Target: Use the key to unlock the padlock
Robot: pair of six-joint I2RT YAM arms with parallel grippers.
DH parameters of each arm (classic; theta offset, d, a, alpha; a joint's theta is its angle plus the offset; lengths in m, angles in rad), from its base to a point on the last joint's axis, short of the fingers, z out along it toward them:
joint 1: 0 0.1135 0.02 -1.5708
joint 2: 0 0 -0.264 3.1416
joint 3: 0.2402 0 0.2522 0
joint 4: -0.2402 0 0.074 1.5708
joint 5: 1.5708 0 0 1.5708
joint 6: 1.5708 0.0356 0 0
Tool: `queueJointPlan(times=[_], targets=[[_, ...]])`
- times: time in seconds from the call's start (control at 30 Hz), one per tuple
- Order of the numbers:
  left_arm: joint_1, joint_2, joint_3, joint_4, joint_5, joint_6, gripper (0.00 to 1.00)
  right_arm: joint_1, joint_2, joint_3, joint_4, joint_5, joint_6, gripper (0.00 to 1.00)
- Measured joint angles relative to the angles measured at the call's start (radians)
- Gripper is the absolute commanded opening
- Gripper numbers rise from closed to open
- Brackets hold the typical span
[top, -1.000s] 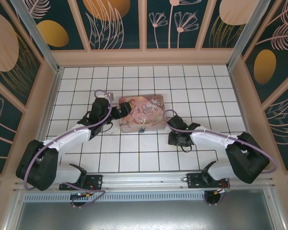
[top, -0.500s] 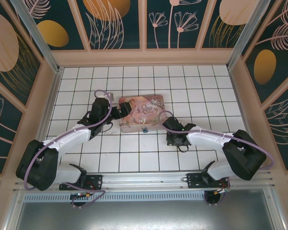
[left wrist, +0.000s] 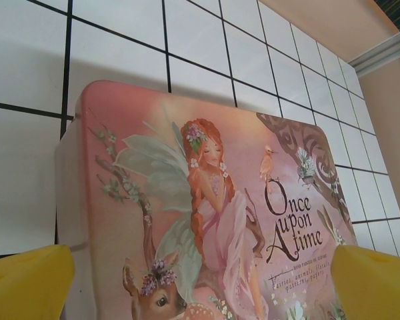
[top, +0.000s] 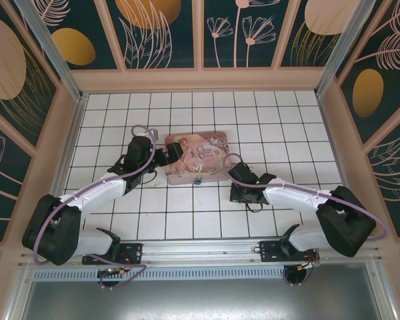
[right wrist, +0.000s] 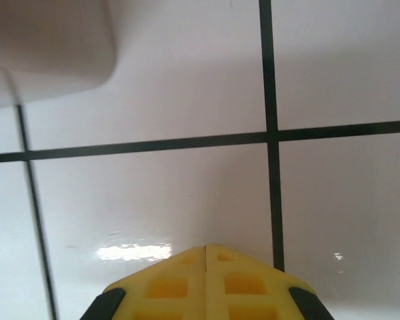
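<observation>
the right tool [right wrist: 207, 273] is shut tight, its two yellow tips pressed flat together just above the white tiled surface [right wrist: 333, 67]. i cannot see the key. it is so thin it might hide between the tips, but i cannot tell. from above, the right tool [top: 242, 195] sits low beside the near right corner of the pink tin [top: 197, 163], near the padlock [top: 198, 180], maybe so it can come at the lock from the front. the padlock is a tiny blue thing touching the middle of the tin's near edge. the left tool [left wrist: 200, 287] is wide, with one yellow tip on each side of the tin's picture lid. from above, the left tool [top: 161, 159] is at the tin's left end, i think to stop the tin sliding when the lock gets pushed.
</observation>
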Motion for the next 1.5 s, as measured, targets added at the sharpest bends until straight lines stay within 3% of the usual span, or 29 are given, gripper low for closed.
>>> queueJointPlan(times=[0.33,0.57,0.9,1.2,1.5], targets=[[0.0,0.0,0.0,0.0,0.037,-0.024,0.98,0.0,-0.112,0.047,0.025,-0.02,0.03,0.0],[0.0,0.0,-0.001,0.047,0.122,-0.108,0.96,0.0,-0.135,0.103,0.034,-0.031,0.034,0.0],[-0.002,0.0,-0.035,0.29,0.269,-0.445,0.9,0.0,-0.114,0.324,0.084,-0.039,0.031,0.0],[-0.015,0.016,-0.036,0.466,0.284,-0.792,0.79,0.0,0.044,0.519,0.203,-0.039,0.026,0.0],[-0.015,0.043,-0.073,0.645,0.232,-1.072,0.71,0.0,0.125,0.555,0.322,-0.048,0.05,0.0]])
